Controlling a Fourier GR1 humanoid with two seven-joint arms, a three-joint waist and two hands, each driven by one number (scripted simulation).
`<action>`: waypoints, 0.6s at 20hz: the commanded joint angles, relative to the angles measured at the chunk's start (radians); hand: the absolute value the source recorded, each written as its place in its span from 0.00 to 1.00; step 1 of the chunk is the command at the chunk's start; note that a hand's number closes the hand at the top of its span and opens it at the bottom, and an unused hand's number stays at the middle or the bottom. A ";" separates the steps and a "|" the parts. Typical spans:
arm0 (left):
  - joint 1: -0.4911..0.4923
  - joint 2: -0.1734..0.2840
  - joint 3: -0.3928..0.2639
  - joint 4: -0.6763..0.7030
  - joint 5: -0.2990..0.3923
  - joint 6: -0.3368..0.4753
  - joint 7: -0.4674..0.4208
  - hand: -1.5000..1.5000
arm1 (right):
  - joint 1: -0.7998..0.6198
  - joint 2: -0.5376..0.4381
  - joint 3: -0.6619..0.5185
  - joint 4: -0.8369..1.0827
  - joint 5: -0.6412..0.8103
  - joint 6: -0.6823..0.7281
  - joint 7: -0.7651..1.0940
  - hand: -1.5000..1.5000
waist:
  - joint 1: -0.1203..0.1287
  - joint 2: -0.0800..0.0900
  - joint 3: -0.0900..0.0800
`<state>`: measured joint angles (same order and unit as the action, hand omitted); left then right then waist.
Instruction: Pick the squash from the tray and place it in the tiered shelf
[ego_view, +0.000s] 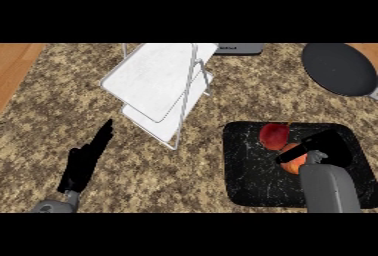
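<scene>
The squash (275, 135), red at its far end and orange nearer me, lies in the black speckled tray (247, 187) at the lower right. My right hand (325, 145) is over the tray on the squash's right side. A dark finger crosses the squash's middle, so the hand is curled round it and hides part of it. The white two-level tiered shelf (156, 77) with a wire frame stands at the upper centre, left of and beyond the tray. At the lower left, my left hand (87, 160) rests open on the counter with its fingers straight.
A dark round pan (339, 67) sits at the upper right, beyond the tray. A grey object (240, 48) lies at the far edge behind the shelf. Bare speckled counter (170, 175) separates the left hand from the tray. A wooden strip (15, 65) borders the counter's left.
</scene>
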<state>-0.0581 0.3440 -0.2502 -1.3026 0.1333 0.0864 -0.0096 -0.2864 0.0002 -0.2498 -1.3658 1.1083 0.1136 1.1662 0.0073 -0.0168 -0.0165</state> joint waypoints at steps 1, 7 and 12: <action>-0.032 -0.008 0.000 -0.029 -0.001 -0.008 0.037 0.50 | -0.042 0.000 0.005 0.097 0.082 -0.005 0.156 1.00 | 0.003 0.019 0.016; -0.025 -0.013 0.016 0.007 -0.005 -0.008 0.037 0.50 | -0.051 0.000 -0.002 0.044 0.195 -0.006 0.193 1.00 | -0.004 0.017 0.016; -0.032 -0.016 -0.019 -0.014 -0.023 -0.031 0.020 0.50 | -0.134 -0.049 0.272 0.072 0.061 0.185 -0.468 1.00 | 0.078 0.022 0.019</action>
<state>-0.0761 0.3299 -0.2544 -1.3091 0.1166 0.0689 0.0083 -0.3748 -0.0371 -0.1325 -1.3156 1.2072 0.1944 0.9412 0.0349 -0.0033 -0.0036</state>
